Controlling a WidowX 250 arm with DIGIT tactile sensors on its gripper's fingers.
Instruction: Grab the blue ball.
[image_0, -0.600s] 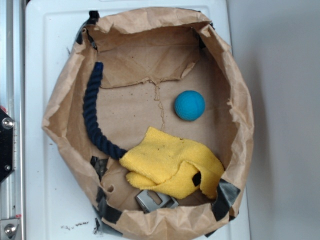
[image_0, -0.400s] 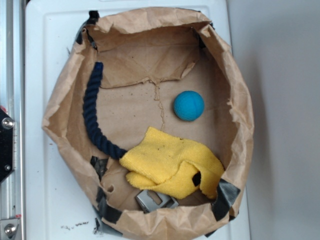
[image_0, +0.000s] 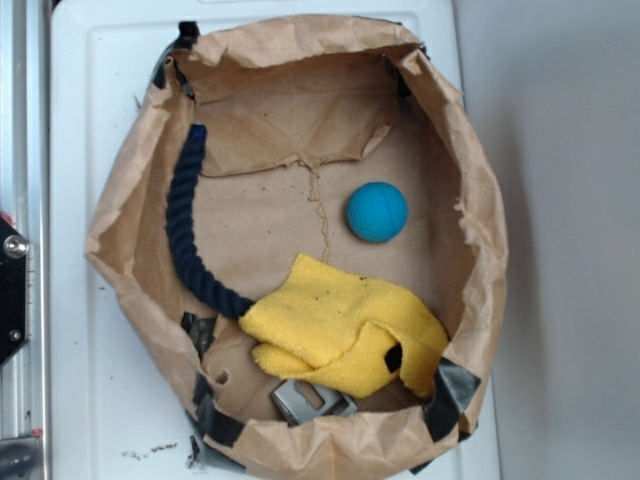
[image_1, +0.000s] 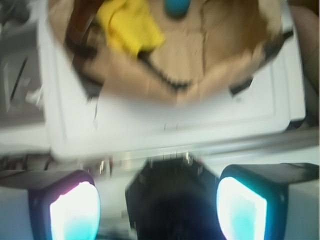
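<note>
Teal and matte, the blue ball lies free on the floor of the brown paper bag, toward the bench's right edge, apart from the yellow cloth and well apart from the navy rope. From the wrist view the gripper is spread wide, holding nothing, outside the bag. It should clear the rim, centre over the ball, then descend straight.

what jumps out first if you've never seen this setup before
The wide brown paper bag lying open on the white tray draws the eye first. Inside it, the blue ball sits right of centre, the yellow cloth lies crumpled below it, and a dark navy rope curves along the left wall.
</note>
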